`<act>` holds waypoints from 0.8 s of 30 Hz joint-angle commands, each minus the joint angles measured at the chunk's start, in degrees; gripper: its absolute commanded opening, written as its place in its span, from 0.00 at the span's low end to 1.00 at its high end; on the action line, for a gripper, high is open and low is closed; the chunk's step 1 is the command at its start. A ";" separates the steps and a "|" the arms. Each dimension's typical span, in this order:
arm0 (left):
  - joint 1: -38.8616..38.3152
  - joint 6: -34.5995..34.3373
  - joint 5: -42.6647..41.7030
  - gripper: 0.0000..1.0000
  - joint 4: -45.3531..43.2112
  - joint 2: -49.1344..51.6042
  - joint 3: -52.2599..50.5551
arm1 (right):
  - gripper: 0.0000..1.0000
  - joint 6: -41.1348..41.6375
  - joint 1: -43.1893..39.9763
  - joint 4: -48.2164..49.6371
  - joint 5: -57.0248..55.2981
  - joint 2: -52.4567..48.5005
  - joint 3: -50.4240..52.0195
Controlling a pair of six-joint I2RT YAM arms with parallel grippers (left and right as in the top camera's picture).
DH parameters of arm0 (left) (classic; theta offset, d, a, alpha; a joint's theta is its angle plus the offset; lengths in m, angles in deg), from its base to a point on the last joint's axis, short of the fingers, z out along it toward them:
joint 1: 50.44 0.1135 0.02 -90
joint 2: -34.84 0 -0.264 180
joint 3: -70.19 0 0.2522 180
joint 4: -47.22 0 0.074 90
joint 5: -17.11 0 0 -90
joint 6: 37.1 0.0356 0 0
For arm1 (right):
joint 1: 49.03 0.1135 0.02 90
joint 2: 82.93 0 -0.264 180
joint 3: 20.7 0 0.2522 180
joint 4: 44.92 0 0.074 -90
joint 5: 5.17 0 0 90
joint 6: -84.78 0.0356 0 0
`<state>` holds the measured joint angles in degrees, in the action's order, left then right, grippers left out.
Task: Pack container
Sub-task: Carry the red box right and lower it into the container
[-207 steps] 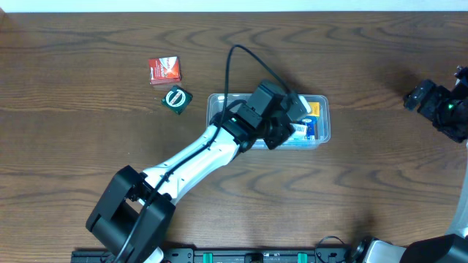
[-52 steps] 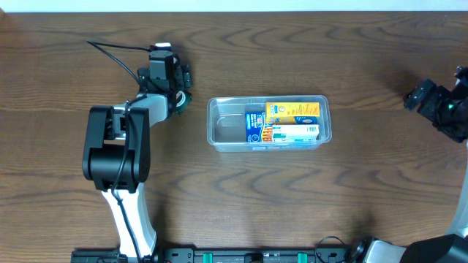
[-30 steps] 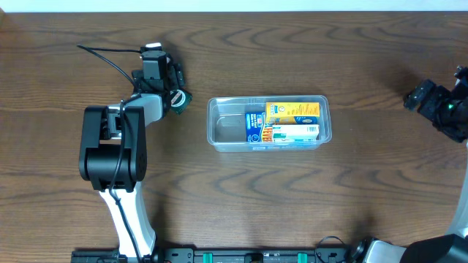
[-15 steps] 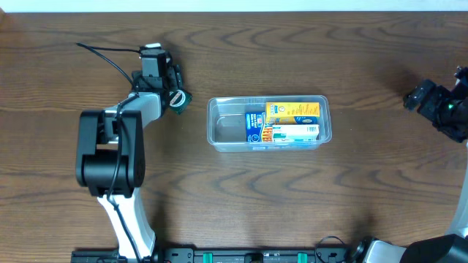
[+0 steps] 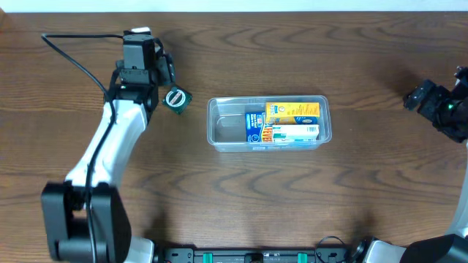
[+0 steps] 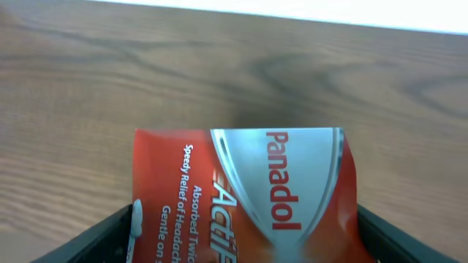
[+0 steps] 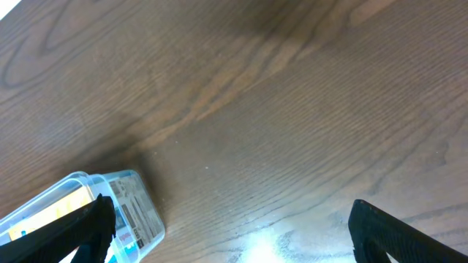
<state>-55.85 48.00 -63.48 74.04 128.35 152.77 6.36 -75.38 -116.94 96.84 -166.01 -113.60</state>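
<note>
Container (image 5: 225,128): clear tub lying flat near the centre of the wooden table (image 5: 292,204), long side running left to right.
Container contents: a blue box (image 5: 254,126) at the middle; to its right a yellow box (image 5: 292,110) at the far side and a white-and-red box (image 5: 296,134) at the near side, the two touching. The left end of the tub is bare.
Left gripper (image 6: 245,219): at the far left of the table, well apart from the container. Its fingers (image 6: 88,241) sit against opposite sides of a red Panadol box (image 6: 241,190), pinching it. The overhead view hides the box beneath the gripper.
Loose item: a dark green packet with a white ring (image 5: 176,98) lies on the table between the left gripper and the container, touching neither.
Right gripper (image 7: 230,219): at the far right edge of the table, well apart from the container. Jaws spread wide, nothing between the fingers (image 7: 80,230).
Right wrist view: one corner of the container shows at lower left.
</note>
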 commanded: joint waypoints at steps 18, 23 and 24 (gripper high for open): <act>-25.73 -11.98 0.07 0.82 14.88 -10.67 0.48 | 0.99 0.61 -0.26 -0.02 0.24 -0.09 -0.79; -30.71 -16.48 0.07 0.82 14.80 -10.56 0.48 | 0.99 0.61 -0.26 0.00 0.26 -0.09 -0.79; -31.52 -17.44 0.07 0.82 14.80 -10.43 0.48 | 0.99 0.61 -0.26 -0.02 0.24 -0.09 -0.79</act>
<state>-85.57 35.03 -63.68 88.86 117.88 152.77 6.38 -75.38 -116.94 96.84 -166.01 -113.60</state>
